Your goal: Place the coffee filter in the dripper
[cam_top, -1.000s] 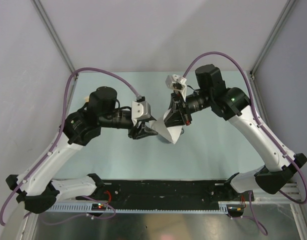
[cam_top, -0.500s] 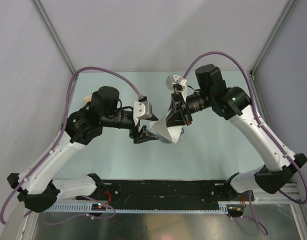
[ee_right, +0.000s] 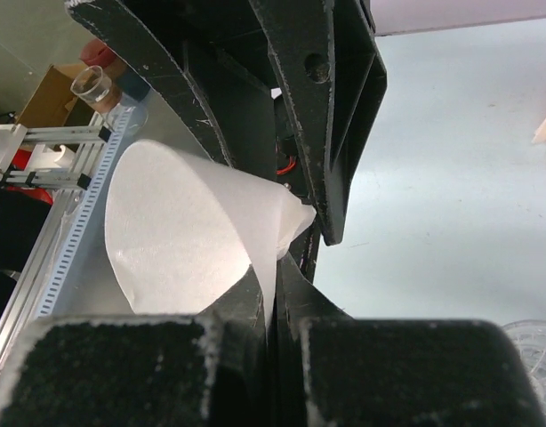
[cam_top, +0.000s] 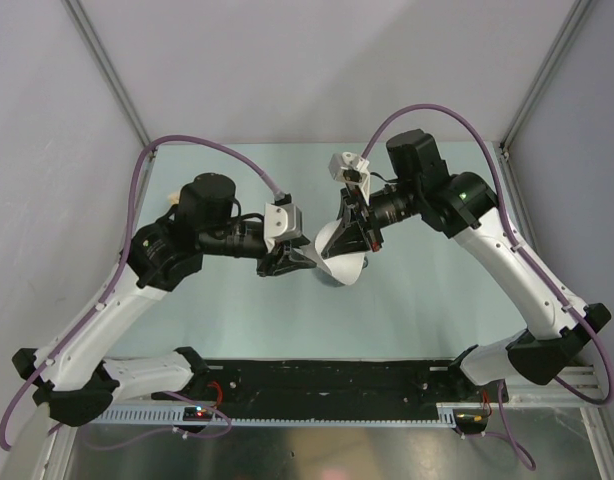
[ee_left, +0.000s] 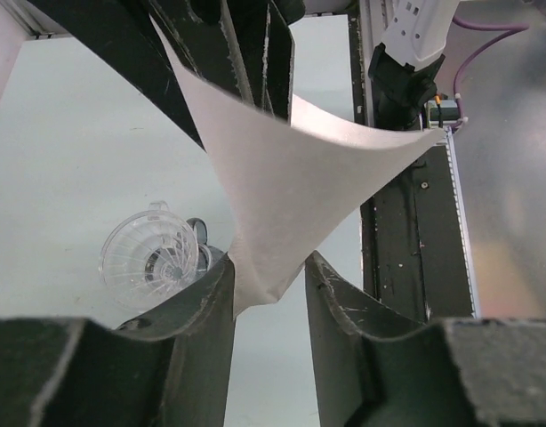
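The right gripper (ee_right: pixel 277 267) is clenched on the filter's (ee_right: pixel 180 231) edge and holds it in the air as a half-open cone. The left gripper (ee_left: pixel 268 267) has its jaws apart around the filter's lower tip, not pinching it. The dripper (ee_left: pixel 153 253) sits on a container on the table (ee_left: pixel 68 133) below, a little aside. The paper looks feather-light, limp and easily creased — best held gently at the rim or seam. No brand or writing is legible.
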`<state>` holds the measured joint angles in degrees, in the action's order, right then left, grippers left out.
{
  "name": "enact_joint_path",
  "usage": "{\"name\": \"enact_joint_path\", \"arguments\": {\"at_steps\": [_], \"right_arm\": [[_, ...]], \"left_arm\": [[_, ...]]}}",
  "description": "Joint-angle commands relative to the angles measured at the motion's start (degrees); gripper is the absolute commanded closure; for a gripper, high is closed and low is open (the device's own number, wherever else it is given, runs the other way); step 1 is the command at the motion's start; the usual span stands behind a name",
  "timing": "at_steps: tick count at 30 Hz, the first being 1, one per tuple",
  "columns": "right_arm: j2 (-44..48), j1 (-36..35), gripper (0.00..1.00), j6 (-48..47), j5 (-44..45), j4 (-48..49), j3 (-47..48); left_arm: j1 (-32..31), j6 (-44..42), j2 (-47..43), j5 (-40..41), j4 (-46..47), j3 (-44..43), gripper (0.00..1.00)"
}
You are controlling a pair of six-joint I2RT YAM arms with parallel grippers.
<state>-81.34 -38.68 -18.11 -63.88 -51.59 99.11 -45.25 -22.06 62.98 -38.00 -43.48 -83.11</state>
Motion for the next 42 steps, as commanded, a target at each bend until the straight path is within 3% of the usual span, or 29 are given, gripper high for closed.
{"name": "enact_joint_path", "arguments": {"at_steps": [1,8,14,18,21,23,28,32,37,42], "right_arm": [[-0.2,-0.2,1.0,-0.7,-1.2,0.5,2.9],[-0.1,1.5,0.78,-0.5,-1.4,0.7,4.5],[-0.1,3.6,0.67,1.7,-2.0,3.1,7.2],[0.8,4.5,0.44,3.9,-2.7,3.7,8.2],[2.5,7.3,0.16,10.4,-2.5,6.8,7.1],[4.6,10.1,0.04,17.0,-1.8,12.8,4.6],[13.8,18.3,0.01,34.4,4.1,38.8,-8.8],[17.1,21.1,0.01,38.6,9.6,45.6,-12.8],[19.1,14.4,0.0,37.4,17.3,49.8,-17.1],[17.2,9.7,0.04,38.5,29.0,60.5,-18.9]], "left_arm": [[-0.3,-1.1,-0.8,-2.0,0.8,-1.6,0.62],[-0.3,-0.3,-0.5,-1.5,0.9,-1.3,0.81],[-0.3,1.6,0.6,-0.2,1.1,-2.7,0.88],[0.2,4.5,1.0,0.8,2.6,-3.0,0.98],[2.5,9.4,0.8,0.5,6.1,-2.4,1.0],[5.3,14.2,0.5,-1.2,10.2,-1.7,1.0],[10.6,25.0,-0.4,-4.0,23.2,-0.3,1.0],[13.6,36.4,0.3,-4.5,34.2,0.0,1.0],[16.1,56.0,3.9,-6.8,55.1,1.6,1.0],[15.9,66.5,7.0,-6.0,64.6,2.5,1.0]]}}
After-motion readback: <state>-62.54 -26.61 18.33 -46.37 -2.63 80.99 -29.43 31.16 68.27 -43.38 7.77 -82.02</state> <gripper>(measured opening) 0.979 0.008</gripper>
